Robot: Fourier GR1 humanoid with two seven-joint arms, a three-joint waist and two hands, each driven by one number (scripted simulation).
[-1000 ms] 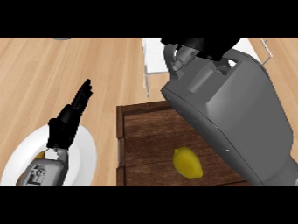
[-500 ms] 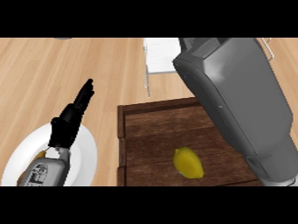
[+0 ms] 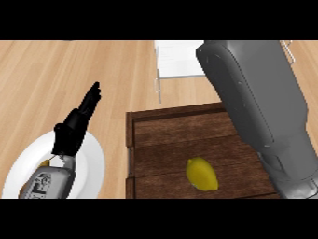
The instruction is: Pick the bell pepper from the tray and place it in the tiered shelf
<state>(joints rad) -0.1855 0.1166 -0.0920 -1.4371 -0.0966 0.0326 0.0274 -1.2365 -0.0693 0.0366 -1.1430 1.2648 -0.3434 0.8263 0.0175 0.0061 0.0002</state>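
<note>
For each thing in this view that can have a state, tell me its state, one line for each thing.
bell pepper: yellow, lying in the tray, not held.
tray: brown wood, on the counter, holding the pepper.
tiered shelf: white, beyond the tray, partly hidden by the right forearm.
plate: white, left of the tray, under the left hand.
left hand: open, fingers straight.
right hand: out of view.

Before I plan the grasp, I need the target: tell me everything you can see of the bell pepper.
The bell pepper is plain yellow, smooth and oval, with no stem showing. It lies tilted on the floor of the dark wooden tray, toward the near end, apart from the walls. Nothing touches it: the grey right forearm passes beside it, and the right hand itself is out of sight.
</note>
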